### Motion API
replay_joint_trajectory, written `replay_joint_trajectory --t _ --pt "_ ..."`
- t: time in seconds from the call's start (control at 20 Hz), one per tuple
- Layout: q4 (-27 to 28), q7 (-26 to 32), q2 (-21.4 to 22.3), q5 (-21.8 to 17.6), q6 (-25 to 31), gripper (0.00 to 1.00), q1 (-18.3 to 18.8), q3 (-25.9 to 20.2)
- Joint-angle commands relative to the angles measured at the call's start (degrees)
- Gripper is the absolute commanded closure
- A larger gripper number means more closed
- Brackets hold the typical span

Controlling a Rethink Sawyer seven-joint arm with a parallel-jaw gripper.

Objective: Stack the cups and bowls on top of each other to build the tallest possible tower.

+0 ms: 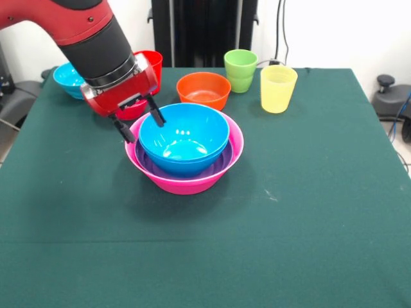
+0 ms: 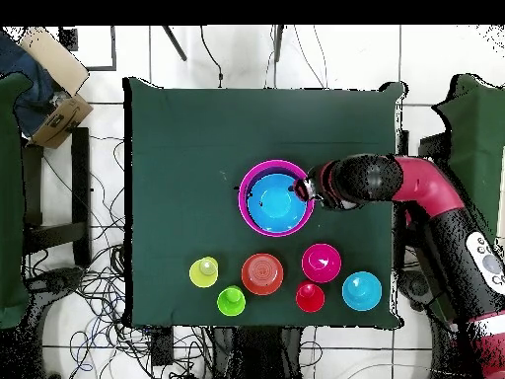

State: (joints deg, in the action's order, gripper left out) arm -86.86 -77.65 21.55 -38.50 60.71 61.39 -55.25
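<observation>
The tower stands mid-table: a pink bowl (image 1: 186, 184) holds a purple bowl (image 1: 217, 167) with two blue bowls (image 1: 186, 136) on top; it also shows in the overhead view (image 2: 276, 197). My gripper (image 1: 140, 120) is open at the tower's left rim, one finger at the blue bowls' edge and the other outside the pink bowl. At the back are an orange bowl (image 1: 203, 90), a green cup (image 1: 240, 69), a yellow cup (image 1: 278, 88), a red cup (image 1: 154, 63), a cyan bowl (image 1: 66, 78) and a magenta-red bowl (image 1: 133, 112), largely hidden by the gripper. Two nested blue bowls show.
The loose cups and bowls line the back edge of the green table (image 1: 289, 212). In the overhead view the arm (image 2: 414, 188) reaches in from the right. A cardboard box (image 2: 59, 109) and chairs stand off the table.
</observation>
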Motion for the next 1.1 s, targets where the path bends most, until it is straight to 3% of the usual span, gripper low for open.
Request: replay_joint_trajectory --t 0.05,0.5,1.1 --pt "10.14 7.71 5.29 2.64 18.74 0.0 -9.06 5.0" --pt "14.17 5.46 5.11 4.99 23.57 0.0 -11.62 6.21" --pt "1.78 5.7 7.62 3.33 13.83 0.0 -6.21 5.66"
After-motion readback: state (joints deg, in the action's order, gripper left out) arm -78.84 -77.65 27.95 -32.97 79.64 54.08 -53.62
